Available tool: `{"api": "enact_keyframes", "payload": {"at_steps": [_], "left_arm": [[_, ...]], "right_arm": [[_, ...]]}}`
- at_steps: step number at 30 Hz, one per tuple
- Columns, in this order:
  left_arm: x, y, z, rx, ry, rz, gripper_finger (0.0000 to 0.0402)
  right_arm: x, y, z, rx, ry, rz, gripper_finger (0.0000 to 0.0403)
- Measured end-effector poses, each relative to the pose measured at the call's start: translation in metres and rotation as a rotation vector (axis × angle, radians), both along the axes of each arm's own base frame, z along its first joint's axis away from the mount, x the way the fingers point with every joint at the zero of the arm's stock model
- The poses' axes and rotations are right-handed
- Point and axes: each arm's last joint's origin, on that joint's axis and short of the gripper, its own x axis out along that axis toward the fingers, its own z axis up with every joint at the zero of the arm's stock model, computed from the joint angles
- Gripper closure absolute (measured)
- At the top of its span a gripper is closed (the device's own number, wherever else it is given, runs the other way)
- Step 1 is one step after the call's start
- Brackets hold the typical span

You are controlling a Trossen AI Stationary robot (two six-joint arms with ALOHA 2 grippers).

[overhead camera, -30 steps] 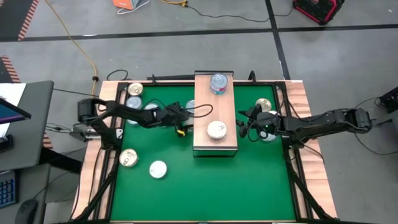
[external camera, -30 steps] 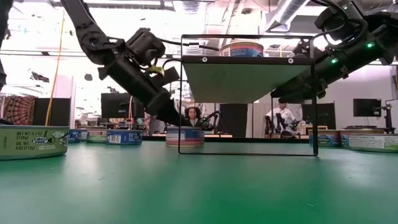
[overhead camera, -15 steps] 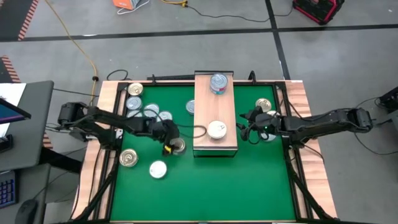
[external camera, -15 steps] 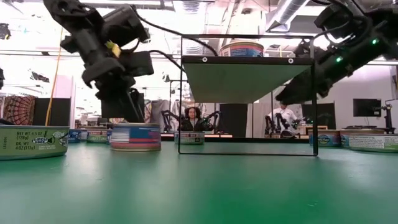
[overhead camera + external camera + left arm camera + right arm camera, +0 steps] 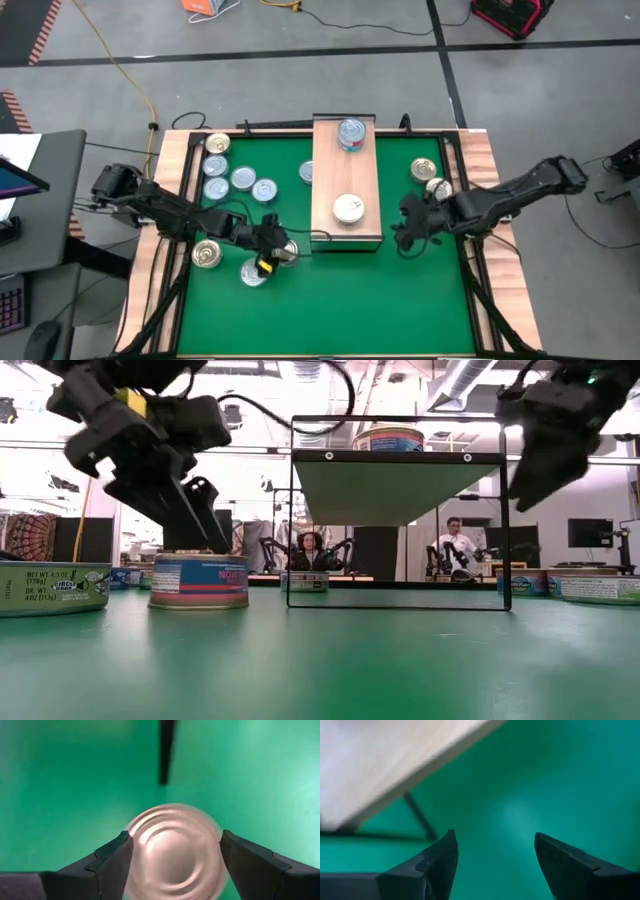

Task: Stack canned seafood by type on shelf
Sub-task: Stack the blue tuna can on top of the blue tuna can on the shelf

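Observation:
The shelf (image 5: 346, 180) is a long light-wood block on thin black legs in the middle of the green mat. A blue-silver can (image 5: 351, 133) stands on its far end and a white-topped can (image 5: 348, 208) nearer its near end. My left gripper (image 5: 278, 248) is shut on a silver-topped can (image 5: 172, 852) off the shelf's near left corner. To the right of the shelf's near end, my right gripper (image 5: 403, 235) hangs open over bare mat, with nothing between its fingers (image 5: 440, 862). My left gripper pinches the can's round side wall (image 5: 131, 851) between its two fingers, one on each side. The fingers slant down from the table's left. The can stays upright, and in the low view its bottom (image 5: 198, 604) looks to be on the mat.
Several blue-silver cans (image 5: 242, 178) and a gold one (image 5: 217, 145) stand at the far left of the mat. A gold can (image 5: 207, 253) and a white can (image 5: 254, 272) lie close to my left gripper. Three more cans (image 5: 424, 168) stand at the right.
My left gripper has gone toward the table's near edge with the can, from beside the shelf's left side to off its near left corner; the can has stayed upright. My right gripper has drawn back from the shelf toward the near edge and tipped downward, still open.

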Motion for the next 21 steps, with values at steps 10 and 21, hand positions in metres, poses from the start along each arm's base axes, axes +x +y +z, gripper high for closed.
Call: {"api": "enact_keyframes", "payload": {"at_steps": [10,21], "left_arm": [[-0.011,-0.033,0.009,0.094,-0.07,0.0,0.0114],[-0.025,-0.004,0.005,0.258,0.064,0.27,0.0114]], "right_arm": [[0.02,0.083,-0.012,0.137,0.141,0.141,0.0118],[0.061,0.136,-0.038,0.104,-0.064,0.278,0.0118]]}}
